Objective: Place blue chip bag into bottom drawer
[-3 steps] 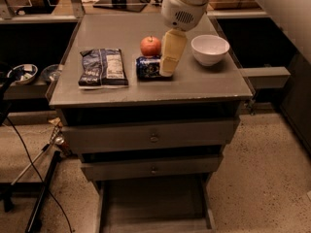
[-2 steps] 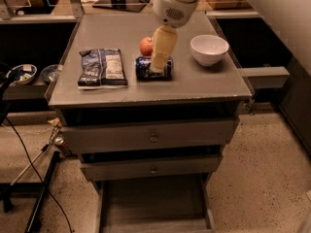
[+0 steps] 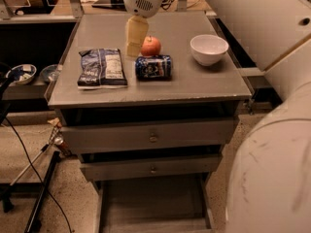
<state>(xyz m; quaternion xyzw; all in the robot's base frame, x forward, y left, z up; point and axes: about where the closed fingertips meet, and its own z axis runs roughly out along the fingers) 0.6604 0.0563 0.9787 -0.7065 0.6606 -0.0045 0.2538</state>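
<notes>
Hanging just left of the apple [image 3: 151, 46], the gripper [image 3: 134, 52] points down over the grey cabinet top [image 3: 194, 84]; whether it is open or closed cannot be told. The blue chip bag [image 3: 102, 68] lies flat left of and in front of the apple, label up, apart from the gripper. A blue can [image 3: 153, 67] lies on its side directly in front of the apple. A white bowl [image 3: 209, 49] sits to the apple's right. Far below the apple, the bottom drawer [image 3: 150, 205] stands pulled out.
</notes>
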